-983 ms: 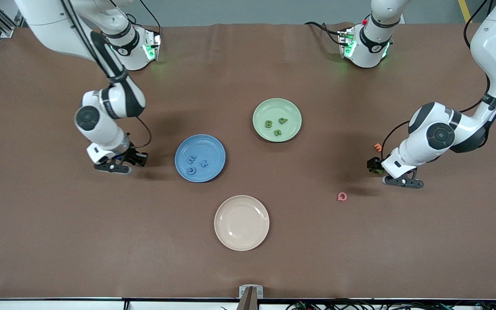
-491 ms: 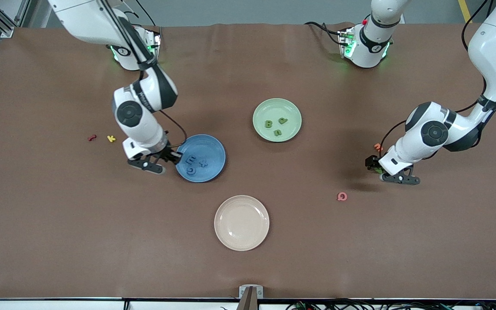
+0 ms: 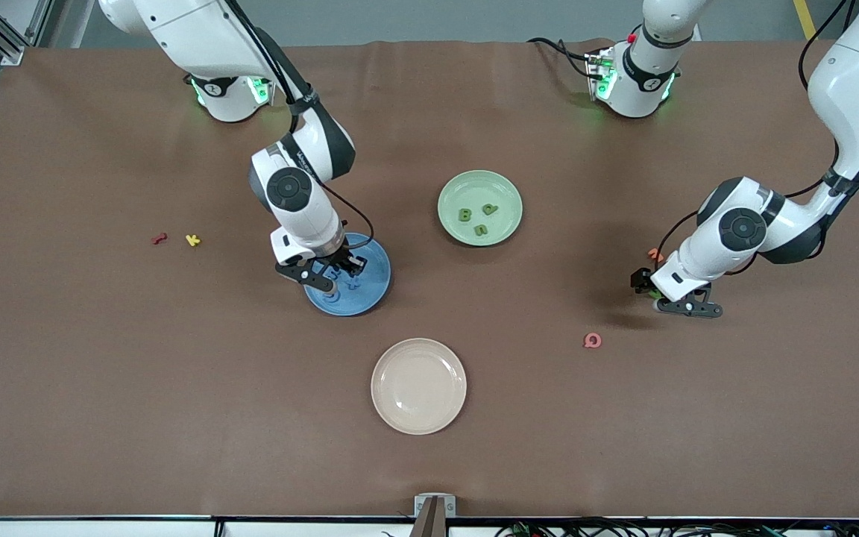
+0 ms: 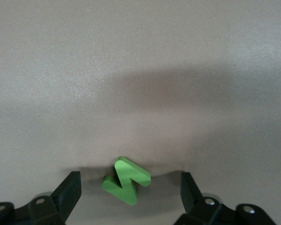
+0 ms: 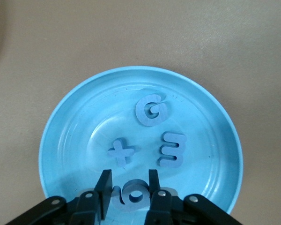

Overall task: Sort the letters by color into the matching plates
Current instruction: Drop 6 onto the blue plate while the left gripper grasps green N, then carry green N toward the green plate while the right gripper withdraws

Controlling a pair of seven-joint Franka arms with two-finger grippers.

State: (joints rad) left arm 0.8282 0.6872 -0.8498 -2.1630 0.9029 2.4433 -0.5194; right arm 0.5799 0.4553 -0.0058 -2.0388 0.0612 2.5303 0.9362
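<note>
My right gripper (image 3: 336,273) hangs over the blue plate (image 3: 371,292) and is shut on a round blue letter (image 5: 132,195). In the right wrist view three more blue letters lie in the blue plate (image 5: 65,126): a G (image 5: 151,110), a plus sign (image 5: 122,152) and an E (image 5: 171,150). The pale green plate (image 3: 450,192) holds three green letters (image 3: 479,216). My left gripper (image 3: 652,292) is low at the table toward the left arm's end. It is open, with a green zigzag letter (image 4: 126,181) lying between its spread fingers.
A beige plate (image 3: 418,385) lies nearer the front camera than the blue one. A pink letter (image 3: 592,341) and an orange letter (image 3: 654,254) lie by my left gripper. A red letter (image 3: 159,239) and a yellow letter (image 3: 192,240) lie toward the right arm's end.
My right gripper has carried the blue letter from near the red and yellow letters to over the blue plate. My left gripper has shifted only slightly around the green letter.
</note>
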